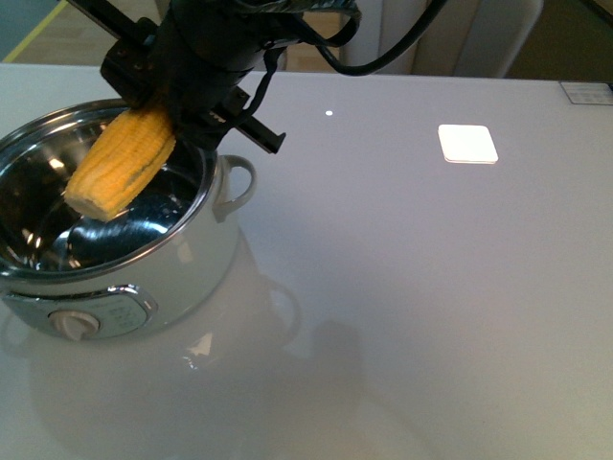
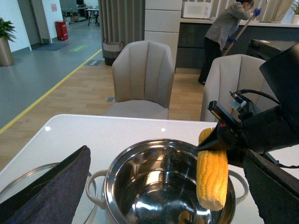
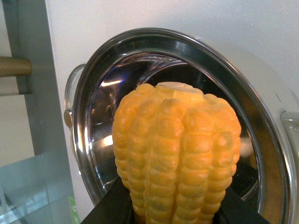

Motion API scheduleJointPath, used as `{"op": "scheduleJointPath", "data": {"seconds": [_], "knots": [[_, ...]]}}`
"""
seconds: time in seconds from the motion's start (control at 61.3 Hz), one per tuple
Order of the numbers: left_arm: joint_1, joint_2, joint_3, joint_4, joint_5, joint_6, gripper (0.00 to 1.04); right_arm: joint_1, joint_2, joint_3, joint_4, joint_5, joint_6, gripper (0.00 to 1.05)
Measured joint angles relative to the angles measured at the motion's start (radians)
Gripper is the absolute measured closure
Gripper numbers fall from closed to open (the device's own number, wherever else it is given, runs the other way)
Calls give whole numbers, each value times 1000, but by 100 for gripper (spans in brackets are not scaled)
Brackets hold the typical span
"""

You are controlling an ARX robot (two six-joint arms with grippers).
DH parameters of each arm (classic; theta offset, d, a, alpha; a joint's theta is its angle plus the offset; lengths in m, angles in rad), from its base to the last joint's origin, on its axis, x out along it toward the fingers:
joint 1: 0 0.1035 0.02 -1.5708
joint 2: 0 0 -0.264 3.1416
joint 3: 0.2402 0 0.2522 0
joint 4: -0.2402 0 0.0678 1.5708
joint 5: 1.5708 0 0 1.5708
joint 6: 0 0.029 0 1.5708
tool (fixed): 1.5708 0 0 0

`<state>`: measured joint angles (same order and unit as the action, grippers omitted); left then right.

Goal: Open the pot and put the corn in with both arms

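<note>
the right arm (image 1: 220, 38) reaches across to the robot's left side in the front view, its wrist tipped downward and black cables (image 1: 383, 53) looping off behind it. the right gripper (image 1: 168, 107) is clamped on the upper end of the corn (image 1: 120, 163), which hangs slanting below it. the left gripper (image 2: 166, 156) shows only in its own wrist view. its two dark fingers (image 2: 51, 186) are spread wide apart and point toward the right gripper.
</note>
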<state>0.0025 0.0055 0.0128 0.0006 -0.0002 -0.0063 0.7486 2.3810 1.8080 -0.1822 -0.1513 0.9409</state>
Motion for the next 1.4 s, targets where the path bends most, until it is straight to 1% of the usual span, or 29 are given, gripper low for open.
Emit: {"op": "scheduleJointPath", "data": {"seconds": [0.359,0.392,0.49,0.734,0.767,0.8,0.832,0.881,0.995,1.159,1.305,1.403], "knots": [[0,0,0,0,0,0,7,0,12,14,26,-28,49,82],[0,0,0,0,0,0,7,0,12,11,27,-31,50,81],[0,0,0,0,0,0,7,0,12,-7,26,-51,50,59],[0,0,0,0,0,0,7,0,12,-35,-3,-79,34,21],[0,0,0,0,0,0,7,0,12,-40,-3,-82,32,14],[0,0,0,0,0,0,7,0,12,-45,-3,-81,31,9],[0,0,0,0,0,0,7,0,12,-50,-3,-81,32,7],[0,0,0,0,0,0,7,0,11,-60,7,-84,32,9],[0,0,0,0,0,0,7,-2,-6,-94,46,-88,43,9],[0,0,0,0,0,0,7,-34,-79,-201,164,-97,106,9],[0,0,0,0,0,0,7,-115,-225,-340,316,-100,174,9],[0,0,0,0,0,0,7,-200,-369,-458,414,-100,201,9]]}}
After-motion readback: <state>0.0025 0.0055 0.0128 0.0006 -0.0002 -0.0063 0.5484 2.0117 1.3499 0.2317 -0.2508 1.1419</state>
